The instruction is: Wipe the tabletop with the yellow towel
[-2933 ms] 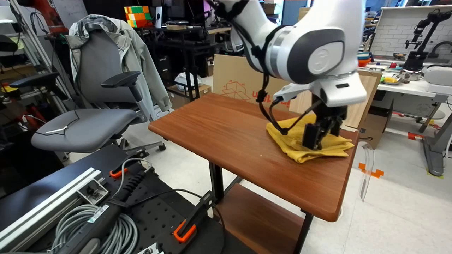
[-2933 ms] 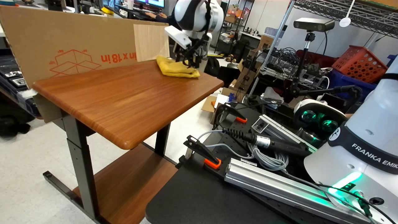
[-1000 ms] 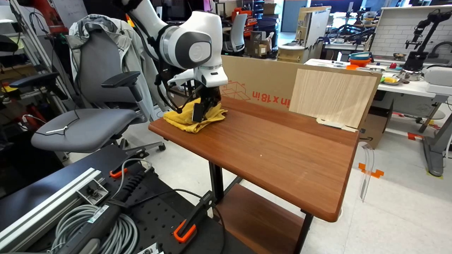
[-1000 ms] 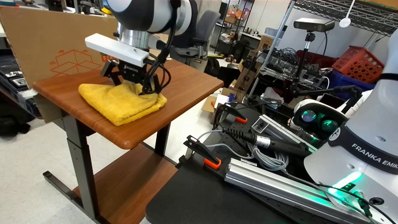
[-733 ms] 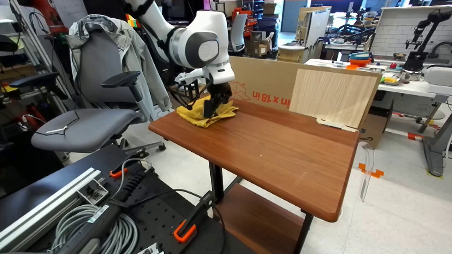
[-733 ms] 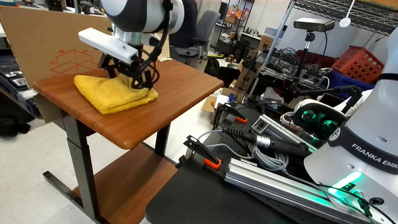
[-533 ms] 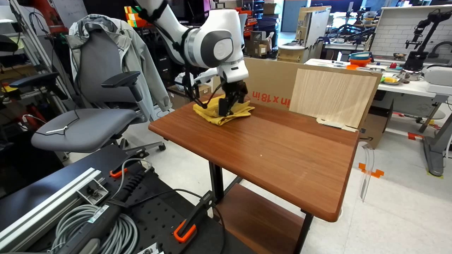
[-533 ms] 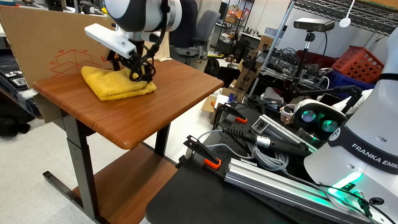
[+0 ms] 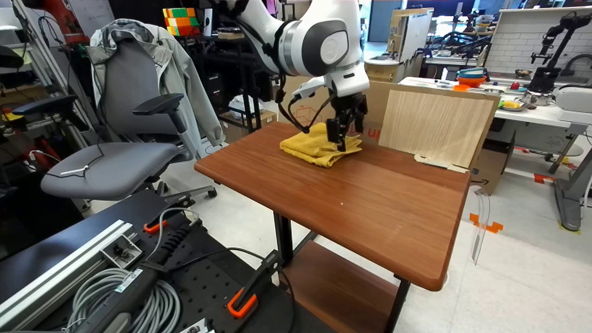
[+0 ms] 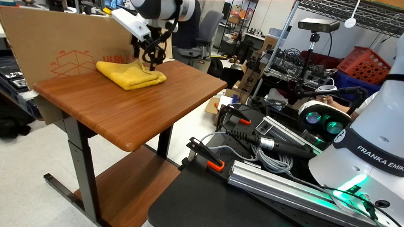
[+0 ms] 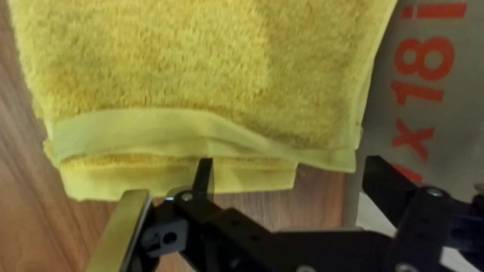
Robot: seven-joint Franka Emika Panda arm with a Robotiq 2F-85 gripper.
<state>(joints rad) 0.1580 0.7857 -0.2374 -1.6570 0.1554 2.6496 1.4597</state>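
Observation:
The yellow towel (image 9: 309, 144) lies folded on the brown wooden tabletop (image 9: 342, 199), near its back edge. It also shows in an exterior view (image 10: 126, 75) and fills much of the wrist view (image 11: 189, 64). My gripper (image 9: 350, 139) is over the towel's edge with its fingers pointing down. In the wrist view the gripper (image 11: 289, 160) is open, its two black fingers wide apart. One finger overlaps the towel's hemmed edge and the other is beyond its corner. I cannot tell whether the fingertips touch the towel. Nothing is clamped between them.
A cardboard sheet (image 10: 41, 41) stands along the table's back edge, with a light wood board (image 9: 434, 125) leaning by it. A grey office chair (image 9: 115, 166) stands beside the table. A black bench (image 9: 222, 286) with clamps and cables is in front.
The towel went from one table end to the opposite end, then partway back with the gripper. In the last half second the towel and gripper moved further along, and the gripper appears slightly higher over it.

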